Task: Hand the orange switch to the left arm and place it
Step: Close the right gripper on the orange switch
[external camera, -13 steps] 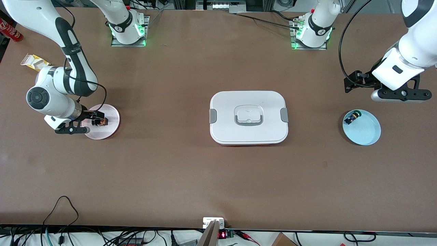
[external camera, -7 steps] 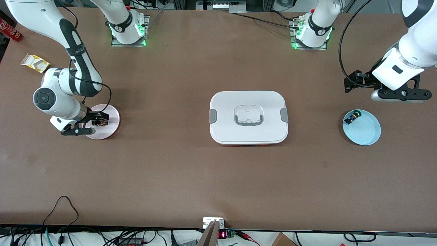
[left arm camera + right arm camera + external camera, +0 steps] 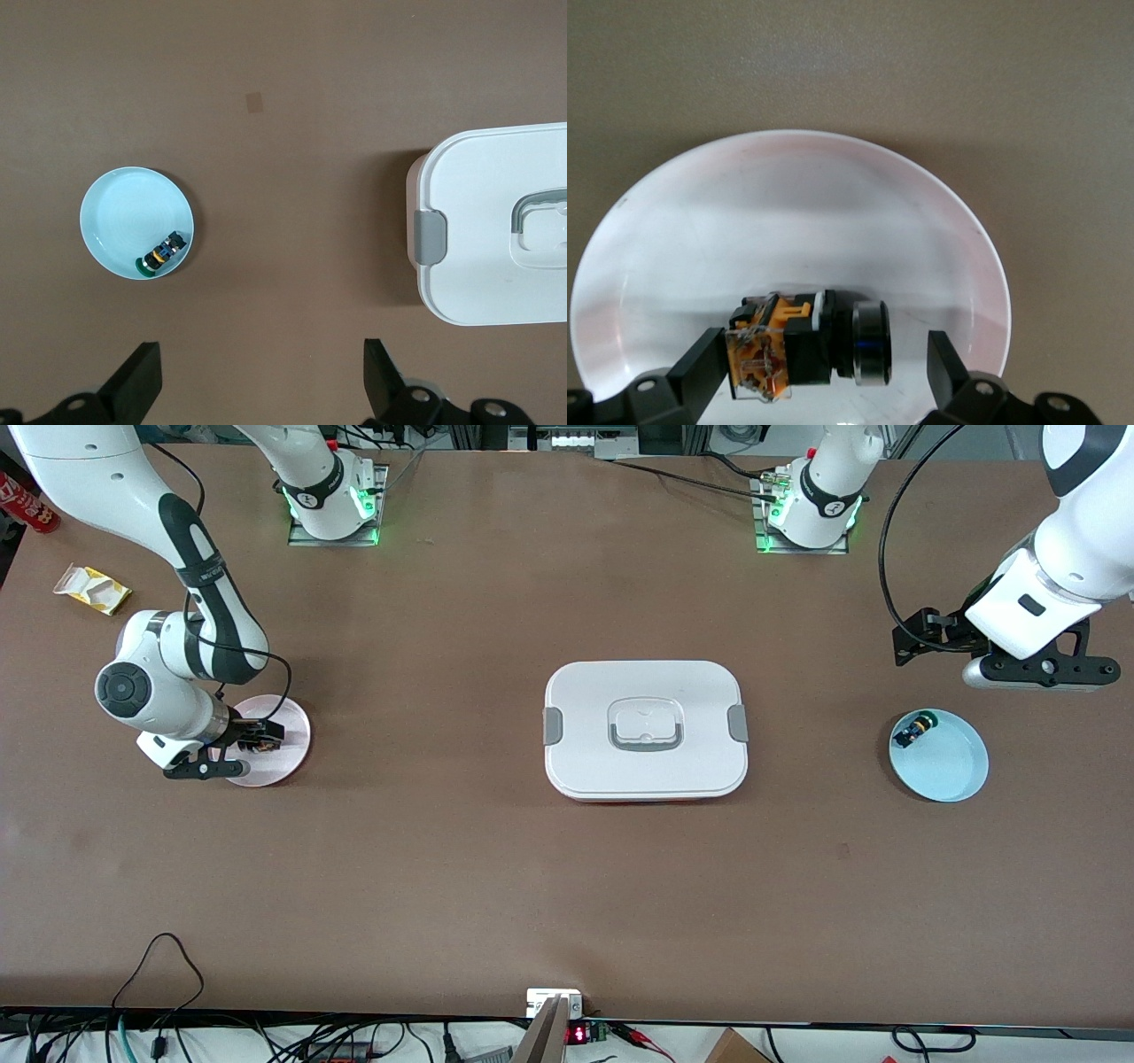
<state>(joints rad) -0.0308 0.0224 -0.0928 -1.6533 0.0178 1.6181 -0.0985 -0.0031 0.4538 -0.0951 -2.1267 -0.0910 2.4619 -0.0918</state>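
Change since earlier: right arm's wrist has shifted a little toward the middle of the surface and lower over the pink plate; left arm, box and both plates have stayed put.
Right pincer: down at the pink plate, fingers spread wide, one on each side of the orange switch, not closed on it.
Orange switch: lying on its side in the pink plate, at the right arm's end of the surface; orange-tan body and black barrel sit between the open fingers.
Left pincer: waiting up in the air above bare surface near the blue plate, fingers wide apart, holding nothing.
Blue plate: at the left arm's end, with a small black switch with blue and yellow-green parts against its rim.
Box: white, lid on, grey side clips, mid-surface between the two plates, well apart from both.
Yellow packet: near the right arm's end, farther from the front camera than the pink plate.
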